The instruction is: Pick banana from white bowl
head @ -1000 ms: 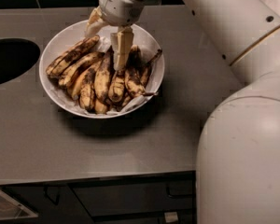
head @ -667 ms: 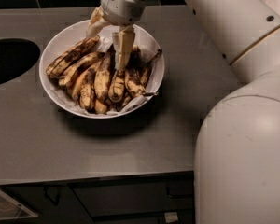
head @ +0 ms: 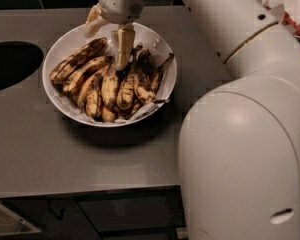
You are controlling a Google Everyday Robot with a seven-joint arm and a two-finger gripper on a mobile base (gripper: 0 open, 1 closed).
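Note:
The white bowl (head: 63, 43) sits on the grey counter, lined with paper and full of overripe bananas. The banana (head: 78, 59), the longest one, lies at the far left of the pile with its upper right half nearly black. My gripper (head: 108, 38) hangs over the far side of the bowl, open and empty. One finger (head: 92, 25) is over the far rim. The other finger (head: 122, 48) points down, and its tip hovers over the pile just right of the banana's dark end.
A dark round opening (head: 10, 64) is cut in the counter left of the bowl. A second white bowl with paper and red bits (head: 290, 11) stands at the far right. My large white arm (head: 240, 149) fills the right side. The counter's front edge (head: 85, 191) runs below.
My gripper has moved slightly left over the bowl. The bananas have not moved and none is held.

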